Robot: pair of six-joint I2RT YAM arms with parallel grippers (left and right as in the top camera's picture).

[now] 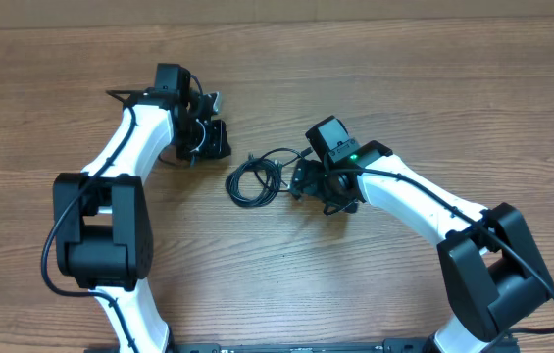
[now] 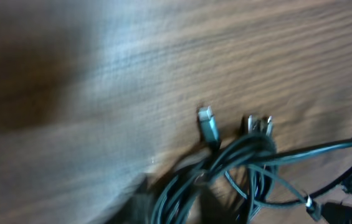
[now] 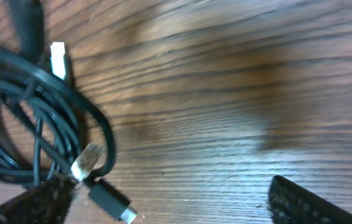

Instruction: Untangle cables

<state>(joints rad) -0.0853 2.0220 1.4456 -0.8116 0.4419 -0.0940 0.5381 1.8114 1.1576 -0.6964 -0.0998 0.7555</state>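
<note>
My right gripper [image 1: 299, 179] has its jaws wide apart and empty, just beside the cables [image 1: 254, 180], which lie coiled in one knot on the table [image 1: 404, 78] between my arms; my left gripper [image 1: 218, 138] hangs near the coil's far side, and its jaws stand nearly closed. If I bite several strands at once, I judge the knot tightens; a plug end [image 3: 58, 59] could also snag in a loop.

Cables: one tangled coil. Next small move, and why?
Probably ease the right claw sideways toward the cables and close on one outer strand. Its jaws stand wide open over bare table, and the cables lie beside one finger, with just a plug end between the two.
</note>
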